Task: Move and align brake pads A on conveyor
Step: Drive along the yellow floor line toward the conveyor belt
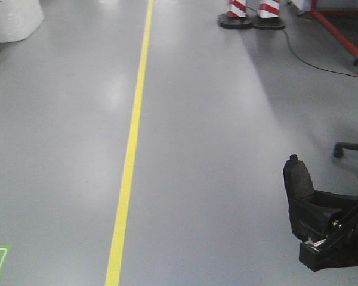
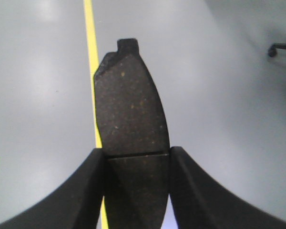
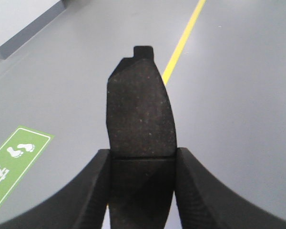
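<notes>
Each gripper holds one of the brake pads A, a flat dark-grey speckled pad with a thin groove across its middle. In the left wrist view one pad [image 2: 131,105] sticks out past my left gripper [image 2: 137,157], whose jaws press both of its long edges at the groove. Another pad [image 3: 140,109] is clamped the same way by my right gripper [image 3: 142,157]. The front view shows that right gripper [image 1: 307,223] at the lower right, its pad [image 1: 298,179] pointing up. Both pads hang in the air above the floor. The conveyor is out of view.
Grey floor with a yellow line [image 1: 131,149] running ahead. A green floor sign [image 3: 14,162] lies at the left. Striped cone bases [image 1: 250,18], a red frame [image 1: 340,30], a cable and a chair base [image 1: 352,149] stand at the right.
</notes>
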